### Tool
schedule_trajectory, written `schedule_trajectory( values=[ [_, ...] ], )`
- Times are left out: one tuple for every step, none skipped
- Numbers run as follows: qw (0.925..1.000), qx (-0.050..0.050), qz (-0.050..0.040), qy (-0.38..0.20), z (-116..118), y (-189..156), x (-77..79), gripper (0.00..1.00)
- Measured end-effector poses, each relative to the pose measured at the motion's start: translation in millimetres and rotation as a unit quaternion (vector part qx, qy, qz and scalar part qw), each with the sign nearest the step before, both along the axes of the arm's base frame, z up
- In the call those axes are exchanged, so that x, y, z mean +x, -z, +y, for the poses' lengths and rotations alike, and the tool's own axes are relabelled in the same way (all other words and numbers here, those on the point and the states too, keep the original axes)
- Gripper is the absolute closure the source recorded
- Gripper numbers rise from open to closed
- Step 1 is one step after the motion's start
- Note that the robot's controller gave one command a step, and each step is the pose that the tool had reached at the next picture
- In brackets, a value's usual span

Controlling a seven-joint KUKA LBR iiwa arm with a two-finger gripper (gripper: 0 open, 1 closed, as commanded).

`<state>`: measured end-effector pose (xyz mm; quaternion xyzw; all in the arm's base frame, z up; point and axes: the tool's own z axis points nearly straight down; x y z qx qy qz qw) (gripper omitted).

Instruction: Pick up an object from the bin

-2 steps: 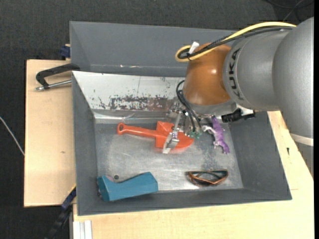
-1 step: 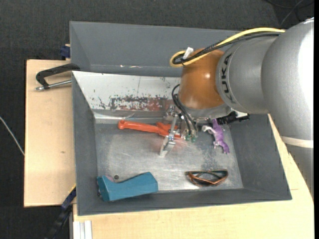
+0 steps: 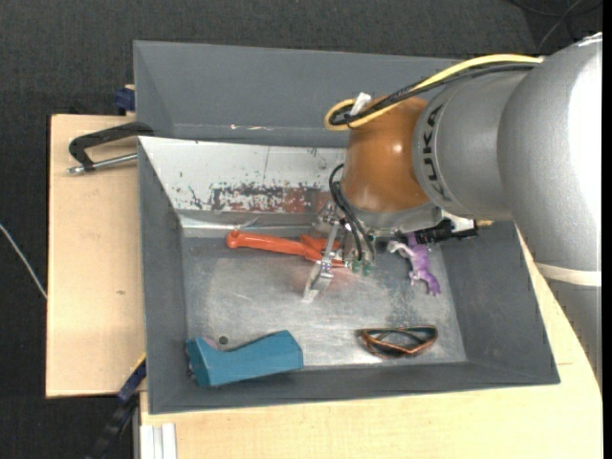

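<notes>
The orange tool [image 3: 273,245] lies mid-bin by the back wall. The gripper [image 3: 330,264] sits at its right end; released or clenched, I cannot tell. Likely the grasp step: next, close firmly and lift straight. The bin [image 3: 161,256] also holds a purple toy [image 3: 422,268], sunglasses [image 3: 397,340] and a blue block [image 3: 244,360].

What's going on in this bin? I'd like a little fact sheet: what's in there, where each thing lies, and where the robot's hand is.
container: grey metal bin
gripper: low over the bin's middle, at the right end of the orange-handled tool
orange-handled tool: lying flat near the back wall
purple piece: small, on the floor right of the gripper
blue block: front left corner
glasses: dark, orange-brown rim, front right
anything held: cannot tell
</notes>
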<state>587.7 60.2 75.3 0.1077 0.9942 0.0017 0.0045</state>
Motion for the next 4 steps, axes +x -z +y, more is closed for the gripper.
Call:
schedule_trajectory(
  values=[
    [1.0, -0.001, 0.0012, -0.009, 0.1, -1.3, 2.7, 0.0],
    [1.0, -0.002, 0.0005, -0.007, -1.9, -6.7, 5.2, 1.0],
    [1.0, -0.002, 0.0003, -0.005, -1.8, -6.8, 5.0, 1.0],
    [1.0, -0.002, 0.0001, -0.004, -2.5, -11.7, 4.9, 1.0]
  ],
)
